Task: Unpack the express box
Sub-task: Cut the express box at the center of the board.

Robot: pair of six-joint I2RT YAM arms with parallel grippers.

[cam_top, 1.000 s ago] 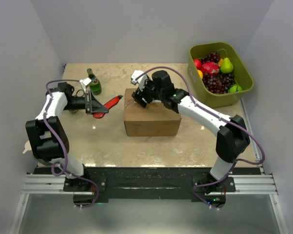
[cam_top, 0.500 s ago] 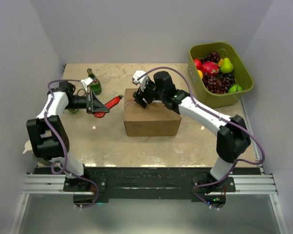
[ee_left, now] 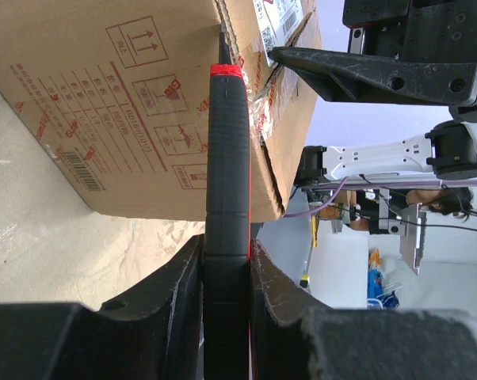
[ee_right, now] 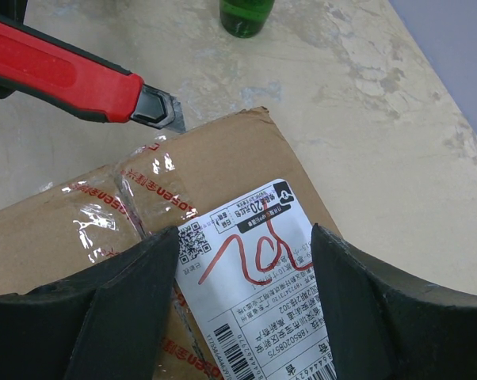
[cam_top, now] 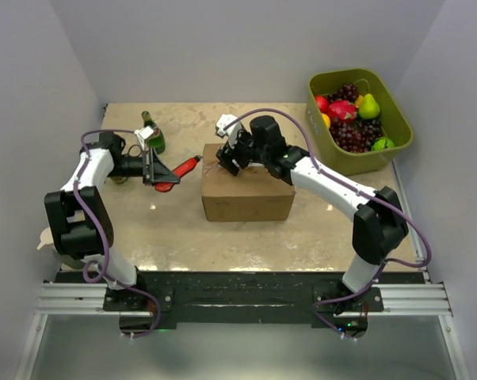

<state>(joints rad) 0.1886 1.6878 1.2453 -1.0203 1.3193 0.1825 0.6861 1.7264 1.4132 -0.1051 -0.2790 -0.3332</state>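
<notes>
Now, from above: the express box (cam_top: 248, 194) sits mid-table, the left gripper (cam_top: 154, 169) clamped tight on a red utility knife (cam_top: 180, 169) just left of it. Left wrist: blade tip at the box's top edge, beside the tape. Right wrist: the right gripper (ee_right: 246, 301), fingers spread wide and empty, sits over the white label (ee_right: 250, 269).

1 ea: box (cam_top: 246, 196), knife (cam_top: 183, 168), bottle (cam_top: 153, 137), tub (cam_top: 357, 165)

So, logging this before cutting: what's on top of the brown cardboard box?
A white printed shipping label with red scribble and clear tape beside it; the open right pincer is over the label. The cardboard box is closed, contents hidden.
</notes>
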